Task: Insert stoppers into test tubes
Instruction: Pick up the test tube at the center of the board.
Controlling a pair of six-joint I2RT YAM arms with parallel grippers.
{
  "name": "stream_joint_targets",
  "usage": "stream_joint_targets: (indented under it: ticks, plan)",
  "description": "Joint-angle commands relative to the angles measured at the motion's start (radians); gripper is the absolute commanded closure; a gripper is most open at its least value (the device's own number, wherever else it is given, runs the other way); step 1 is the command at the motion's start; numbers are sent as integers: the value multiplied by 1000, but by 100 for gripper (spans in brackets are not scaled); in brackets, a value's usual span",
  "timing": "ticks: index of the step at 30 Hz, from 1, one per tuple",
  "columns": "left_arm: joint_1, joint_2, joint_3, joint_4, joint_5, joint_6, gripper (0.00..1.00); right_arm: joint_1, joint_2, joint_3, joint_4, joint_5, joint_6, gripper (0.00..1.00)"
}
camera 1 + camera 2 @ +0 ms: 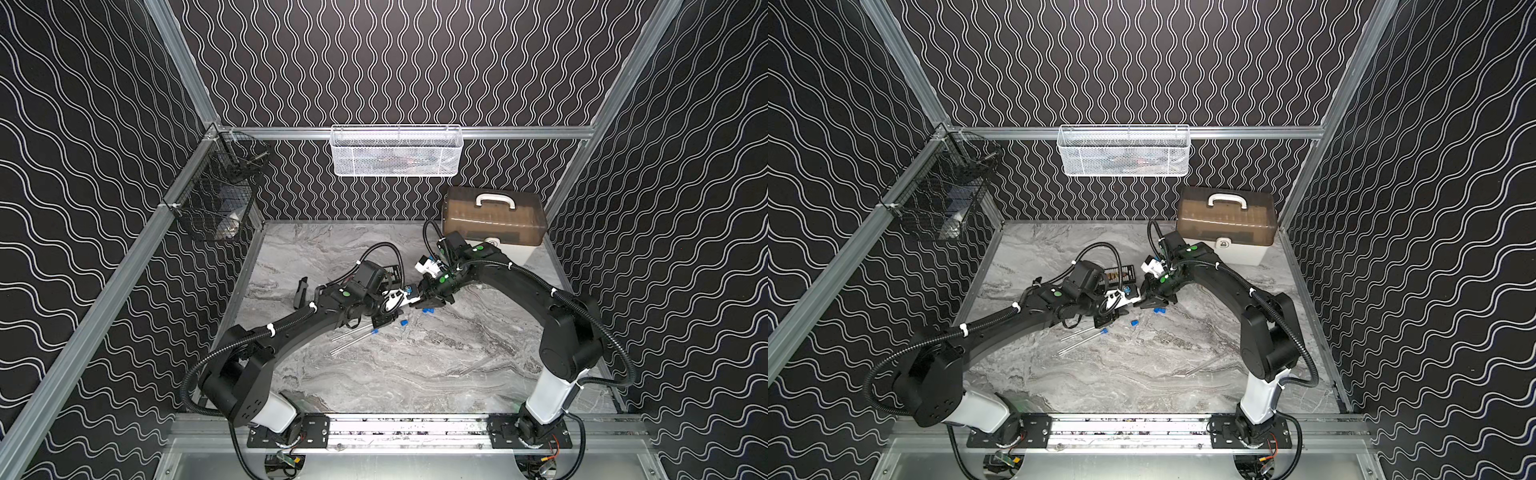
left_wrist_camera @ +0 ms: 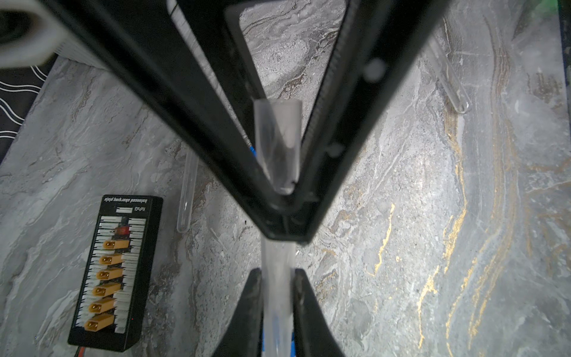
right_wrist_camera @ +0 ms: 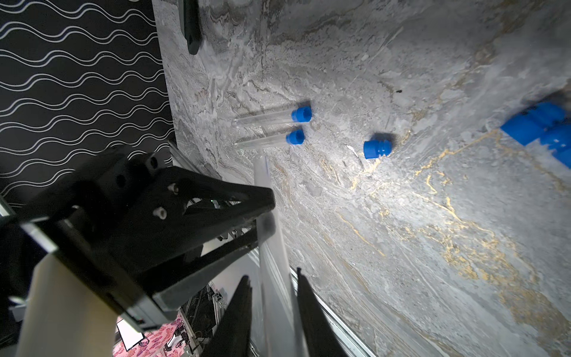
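Left wrist view: the left gripper (image 2: 277, 275) has its two black fingers (image 2: 251, 309) pinched tight on a clear test tube (image 2: 276, 256), which is carried clear of the marbled table (image 2: 401, 216). The tube's open mouth points away from that wrist, with nothing plugged into it. The right gripper (image 3: 272, 275) meets it head-on, with one finger on either side of the same tube and very little room left. Those fingers are not yet pressing on the glass. In both top views this handover sits just beside the black charging board (image 1: 1119, 274), on its side facing the arm bases. An empty tube (image 2: 187, 185) lies flat on the table right next to the board. Farther from the board, toward the left arm's base, two stoppered tubes (image 3: 265, 119) lie close together and roughly parallel, each capped in blue. A loose stopper (image 3: 377, 150) lies on its side near that pair. Two more stoppers (image 3: 540, 126) touch each other near the right gripper, blurred at the edge of the right wrist view.
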Motion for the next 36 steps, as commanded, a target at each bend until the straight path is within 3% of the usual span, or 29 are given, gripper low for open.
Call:
stream_joint_targets:
  ticks: [1, 14, 19, 22, 36]
  plan:
    - [0, -9, -2, 17, 7, 19, 85, 4, 0, -2, -2, -1, 12, 78]
    - [0, -24, -3, 10, 20, 23, 82, 8, -24, -13, -1, -1, 17, 90]
    - [0, -29, -17, 22, 10, 18, 68, 8, -29, -9, -9, -12, 15, 93]
    - [0, -32, -31, 28, 2, 17, 66, 9, -33, -6, -9, -29, 18, 94]
    - [0, -62, -57, 15, 16, 28, 76, 9, -12, 0, -14, -86, 12, 94]
